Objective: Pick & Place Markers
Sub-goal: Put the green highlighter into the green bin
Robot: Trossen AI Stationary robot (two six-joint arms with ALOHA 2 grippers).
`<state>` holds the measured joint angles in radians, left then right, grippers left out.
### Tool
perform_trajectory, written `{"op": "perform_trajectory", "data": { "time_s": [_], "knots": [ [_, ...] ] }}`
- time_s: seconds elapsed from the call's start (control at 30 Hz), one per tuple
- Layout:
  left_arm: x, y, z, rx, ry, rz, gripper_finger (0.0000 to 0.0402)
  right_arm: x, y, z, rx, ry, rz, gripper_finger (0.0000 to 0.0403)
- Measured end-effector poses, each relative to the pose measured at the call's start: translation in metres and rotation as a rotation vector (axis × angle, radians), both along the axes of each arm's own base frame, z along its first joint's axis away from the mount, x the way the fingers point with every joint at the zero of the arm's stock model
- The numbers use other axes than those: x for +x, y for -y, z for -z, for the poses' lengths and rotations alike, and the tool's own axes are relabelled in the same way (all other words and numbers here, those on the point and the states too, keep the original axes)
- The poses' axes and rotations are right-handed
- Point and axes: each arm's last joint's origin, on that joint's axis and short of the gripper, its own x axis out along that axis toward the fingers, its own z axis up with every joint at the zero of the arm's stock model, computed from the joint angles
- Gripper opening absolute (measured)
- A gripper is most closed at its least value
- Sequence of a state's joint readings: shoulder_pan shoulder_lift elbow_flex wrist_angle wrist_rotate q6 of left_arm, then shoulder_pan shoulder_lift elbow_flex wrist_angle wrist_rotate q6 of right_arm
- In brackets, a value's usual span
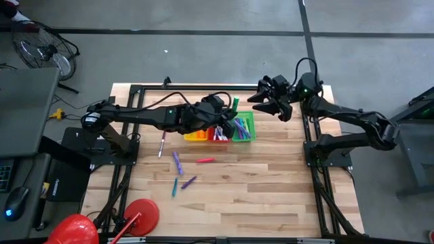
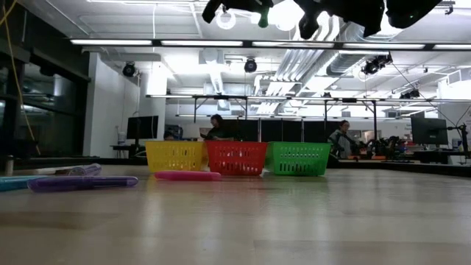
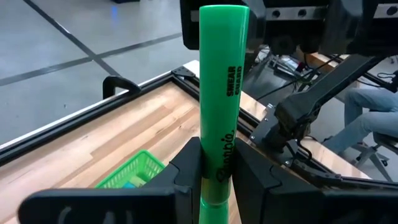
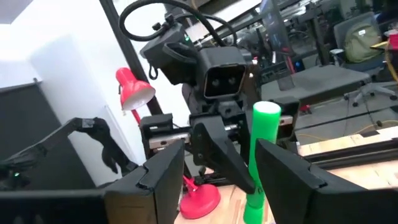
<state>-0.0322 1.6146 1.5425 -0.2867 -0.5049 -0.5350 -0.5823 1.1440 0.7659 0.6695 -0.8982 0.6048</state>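
A green marker [image 3: 222, 74] stands upright in the air with my left gripper [image 3: 217, 171] shut on it, above the far edge of the green basket [image 1: 244, 129]. My right gripper [image 1: 263, 102] hovers open a little to the marker's right, facing it, and touches nothing. In the right wrist view the green marker [image 4: 264, 155] shows beyond my open fingers. Several more markers lie flat on the table nearer the front: a pink-white one [image 1: 163, 144], two purple ones [image 1: 178, 161], a red one [image 1: 205, 160] and a teal one [image 1: 174, 187]. My left gripper pinches the green marker's lower barrel [image 3: 219, 155] between its two fingers, at the printed lettering. The fingers come nearly level from the table's left and lie across the marker. The marker stands upright, its long upper part above the fingers, lifted clear of basket and table.
Yellow [image 1: 195, 135], red [image 1: 218, 133] and green mesh baskets stand in a row at the table's middle, with markers in them. A red lamp [image 1: 139, 215] sits at the near left corner. Black frame rails [image 1: 135, 91] run along the table's edges.
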Motion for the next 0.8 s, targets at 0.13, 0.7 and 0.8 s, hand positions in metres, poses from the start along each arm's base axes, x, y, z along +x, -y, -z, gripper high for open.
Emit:
{"op": "perform_trajectory", "data": {
  "time_s": [0.13, 0.7, 0.8],
  "knots": [
    [0.000, 0.000, 0.000, 0.000, 0.000, 0.000, 0.0058, 0.010, 0.005, -0.010, -0.007, -0.014, -0.041, 0.0186],
    [0.000, 0.000, 0.000, -0.002, 0.002, 0.000, 0.0058, 0.026, 0.010, -0.008, -0.028, -0.065, -0.077, 0.0186],
    [0.000, 0.000, 0.000, -0.004, 0.002, 0.005, 0.0058, 0.028, 0.006, -0.008, -0.043, -0.054, -0.074, 0.0186]
  ]
}}
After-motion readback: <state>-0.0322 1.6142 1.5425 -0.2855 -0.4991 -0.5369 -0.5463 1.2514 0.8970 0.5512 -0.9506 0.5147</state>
